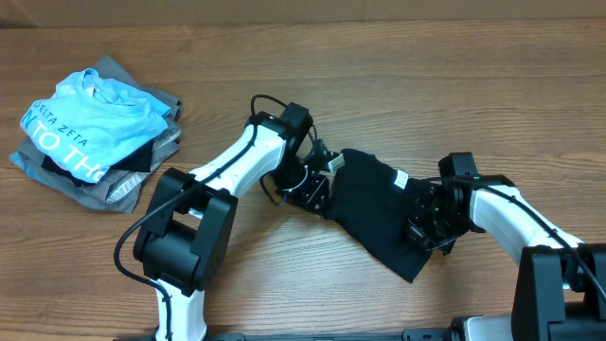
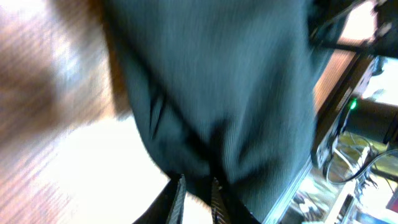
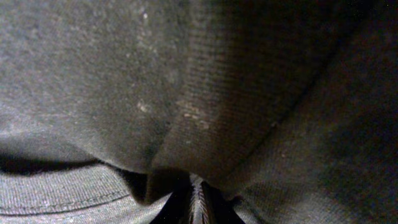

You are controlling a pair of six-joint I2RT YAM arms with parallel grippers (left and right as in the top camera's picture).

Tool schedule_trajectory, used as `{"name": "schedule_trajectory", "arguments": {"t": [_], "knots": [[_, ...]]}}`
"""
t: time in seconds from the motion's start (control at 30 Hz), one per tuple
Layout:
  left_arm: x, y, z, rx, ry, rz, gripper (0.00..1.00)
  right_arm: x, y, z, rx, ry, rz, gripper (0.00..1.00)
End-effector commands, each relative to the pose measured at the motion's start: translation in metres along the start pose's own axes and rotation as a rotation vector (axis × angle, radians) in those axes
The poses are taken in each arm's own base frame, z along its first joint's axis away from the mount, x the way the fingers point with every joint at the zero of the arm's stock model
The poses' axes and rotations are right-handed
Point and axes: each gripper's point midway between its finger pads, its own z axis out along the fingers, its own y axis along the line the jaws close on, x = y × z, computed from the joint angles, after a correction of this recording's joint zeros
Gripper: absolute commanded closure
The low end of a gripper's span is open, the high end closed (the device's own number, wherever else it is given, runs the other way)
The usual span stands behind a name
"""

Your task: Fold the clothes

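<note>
Tabletop: wood-grain, flat, hard. Carries everything, and gives a firm surface to crease cloth against.
Black T-shirt: task item, middle-right of the tabletop, lying as a slanted band between my two arms. Soft matte knit, limp. Fine ribbing shows in the right wrist view. It is narrower than a spread tee, so I judge it partly folded, fold not finished.
Why held so: I pinch only the right edge so the cloth doesn't skew.
Side pile: light-blue tee with white lettering on top of grey folded garments, far left, well apart from the work. Neither gripper is near it.
Left jaws: at the shirt's left edge, slightly open above the cloth, holding nothing. Fabric spreads away from the fingertips. That view is blurred.
Right jaws: at the shirt's right edge, pressed together on a raised ridge of fabric. Puckers fan out from the grip, and a stitched hem runs just beside it at lower left.
White label: small, at the neck, on the shirt's upper right, near my right wrist. Marks the collar end.
Risk: thin knit could slip from a shallow pinch, my guess.
</note>
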Motion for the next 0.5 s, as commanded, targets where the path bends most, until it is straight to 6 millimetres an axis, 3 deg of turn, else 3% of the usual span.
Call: {"name": "schedule_trajectory", "arguments": {"t": [0.0, 0.23, 0.37, 0.47], "knots": [[0.008, 0.022, -0.007, -0.044, 0.026, -0.005, 0.84, -0.006, -0.022, 0.005, 0.09, -0.032, 0.018, 0.92], [0.011, 0.037, -0.041, 0.013, -0.019, -0.119, 0.87, -0.002, -0.024, 0.005, 0.1, -0.019, 0.023, 0.91], [-0.009, 0.003, -0.072, 0.188, -0.145, -0.054, 0.87, -0.001, -0.025, 0.005, 0.103, -0.015, 0.025, 0.89], [-0.015, -0.022, -0.07, 0.202, -0.165, 0.059, 0.9, -0.001, -0.025, 0.005, 0.103, -0.015, 0.025, 0.88]]}}
